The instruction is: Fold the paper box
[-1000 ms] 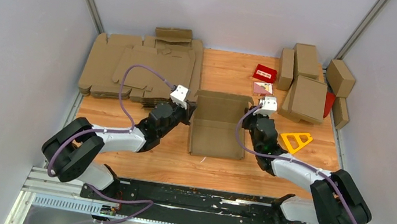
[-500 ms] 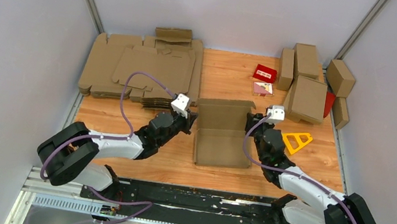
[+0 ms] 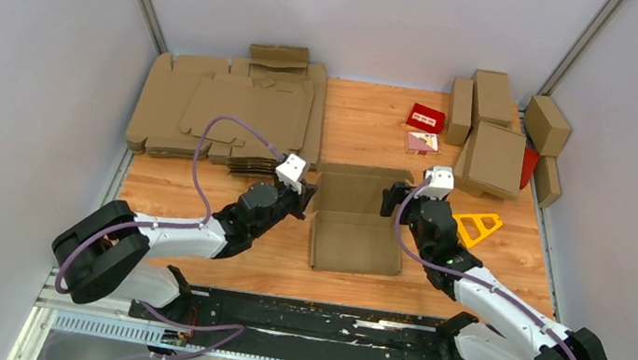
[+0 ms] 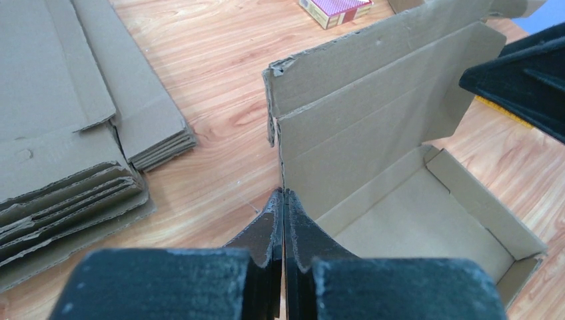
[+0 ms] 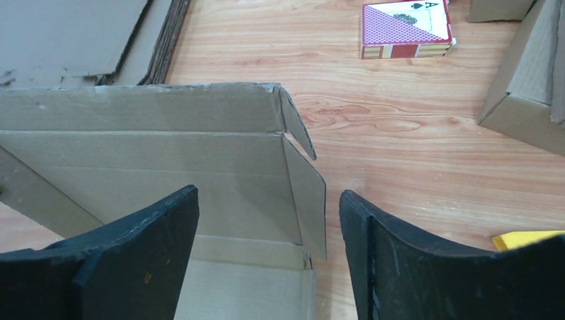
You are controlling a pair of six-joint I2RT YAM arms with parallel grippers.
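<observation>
Brown corrugated card takes shape at the middle of the wooden table (image 3: 362,115). The paper box (image 3: 354,241) sits there as a shallow tray, its lid (image 3: 356,190) standing up along the far side. The left gripper (image 4: 284,200) has its fingers pressed together, tips at the box's left rear corner. The right gripper (image 5: 268,193) has its jaws wide apart, either side of the lid's right side flap and holding nothing.

The walls look formed, so closing the lid appears to be the step in hand. That likely calls for turning both side flaps inward, then lowering the lid while the tray is steadied.

Also on the table are one pile of flat blanks (image 3: 212,109), about five folded boxes (image 3: 497,158), one yellow triangle (image 3: 475,226) and one card pack (image 5: 406,23).
</observation>
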